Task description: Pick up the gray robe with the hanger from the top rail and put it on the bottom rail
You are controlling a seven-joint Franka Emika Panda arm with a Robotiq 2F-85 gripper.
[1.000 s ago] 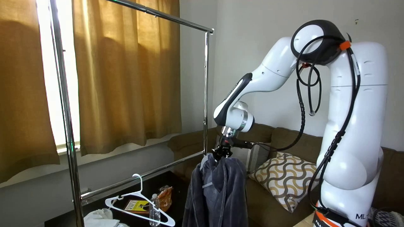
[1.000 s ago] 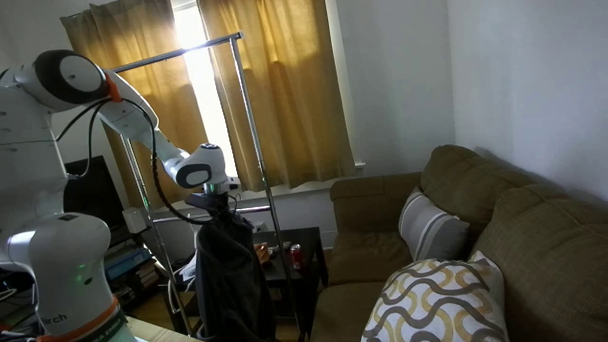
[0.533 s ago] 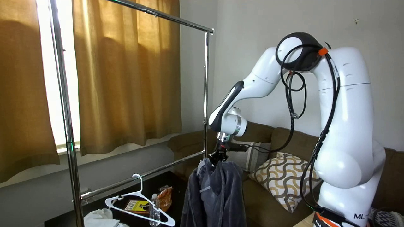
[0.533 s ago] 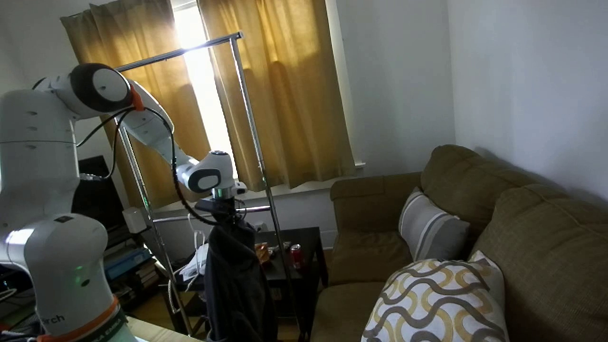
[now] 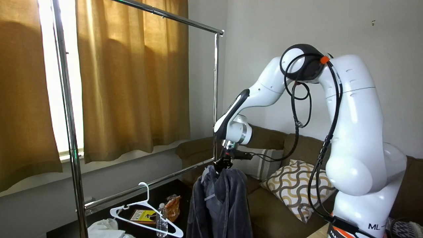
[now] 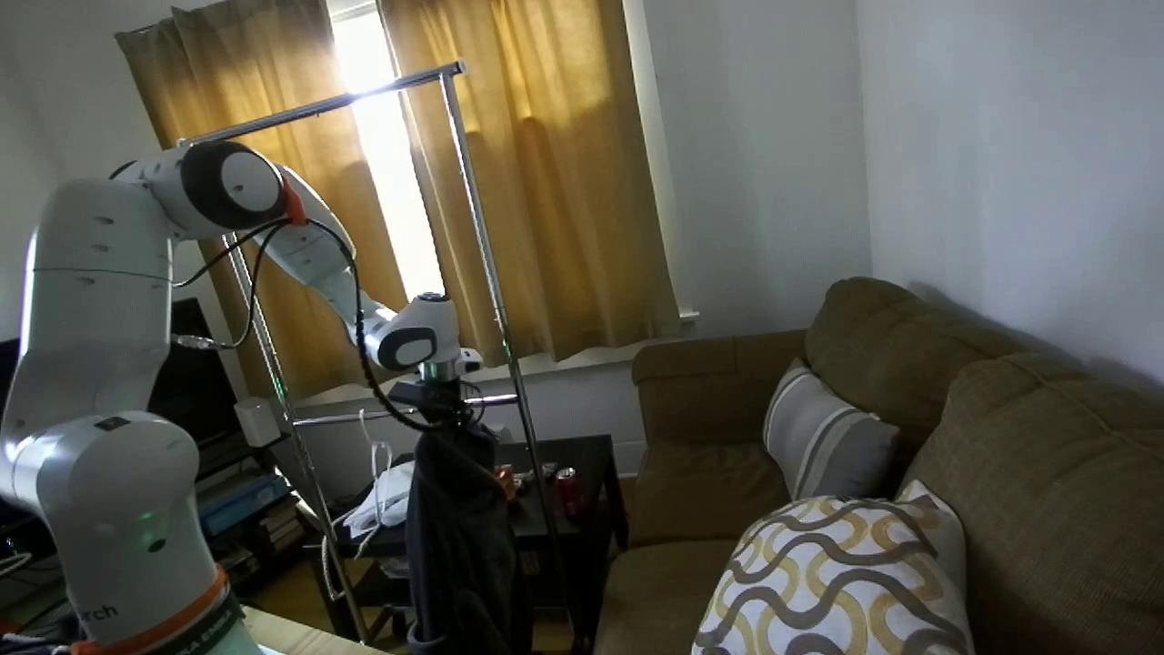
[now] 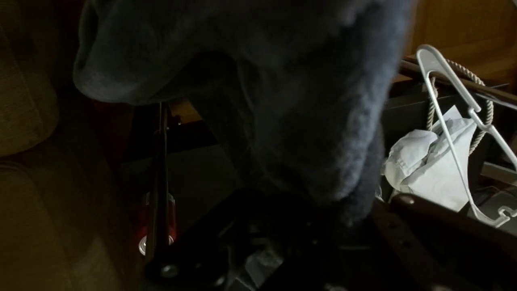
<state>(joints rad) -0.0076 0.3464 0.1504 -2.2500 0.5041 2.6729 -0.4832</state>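
The gray robe (image 5: 228,205) hangs from my gripper (image 5: 220,167), which is shut at its collar. It is off both rails, near the right end of the bottom rail (image 5: 178,173). It also shows in an exterior view (image 6: 459,546), in front of the bottom rail (image 6: 327,419). The top rail (image 5: 178,21) is well above, with nothing on it. A pale piece shows at the robe's shoulder, perhaps the hanger (image 5: 205,173); its hook cannot be made out. In the wrist view the robe (image 7: 282,101) fills the middle; the jaws (image 7: 307,218) are very dark.
A bare white hanger (image 5: 146,201) hangs on the bottom rail. A dark low table (image 6: 591,450) behind the rack holds a bottle (image 5: 162,221), an orange bag (image 5: 172,208) and a red can (image 6: 567,491). A rack pole (image 5: 215,99) stands near the arm. A brown sofa (image 6: 727,382) is beside it.
The arm has reached out and its elbow has dropped. The gripper and robe have moved toward the rack: left in one exterior view, right in the other. The robe stays held throughout.
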